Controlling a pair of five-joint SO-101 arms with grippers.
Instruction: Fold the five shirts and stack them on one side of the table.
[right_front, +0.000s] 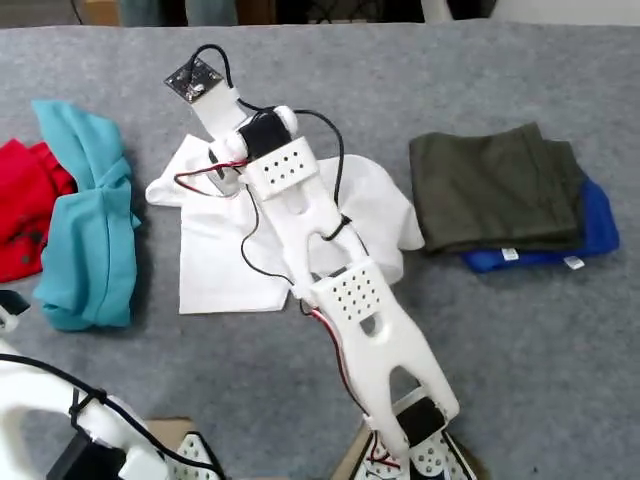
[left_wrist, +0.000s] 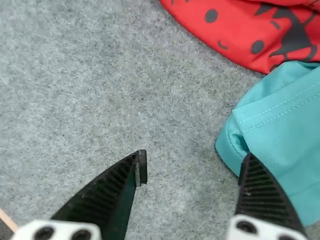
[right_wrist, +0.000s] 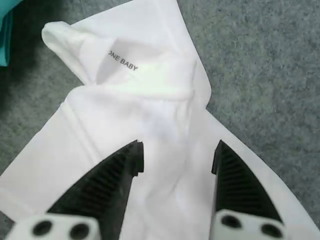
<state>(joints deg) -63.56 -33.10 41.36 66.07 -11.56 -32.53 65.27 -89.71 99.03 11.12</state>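
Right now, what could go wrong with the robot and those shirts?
1. The right arm's fingers hang open over the rumpled white shirt. They might pinch just one layer, so the fold could come out crooked.
2. The left arm's fingers are open beside the teal shirt, which touches the red shirt. A tug there could drag both along.

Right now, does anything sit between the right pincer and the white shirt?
Nothing visible does. The right pincer is open directly over the white shirt, with bare fabric right below it.
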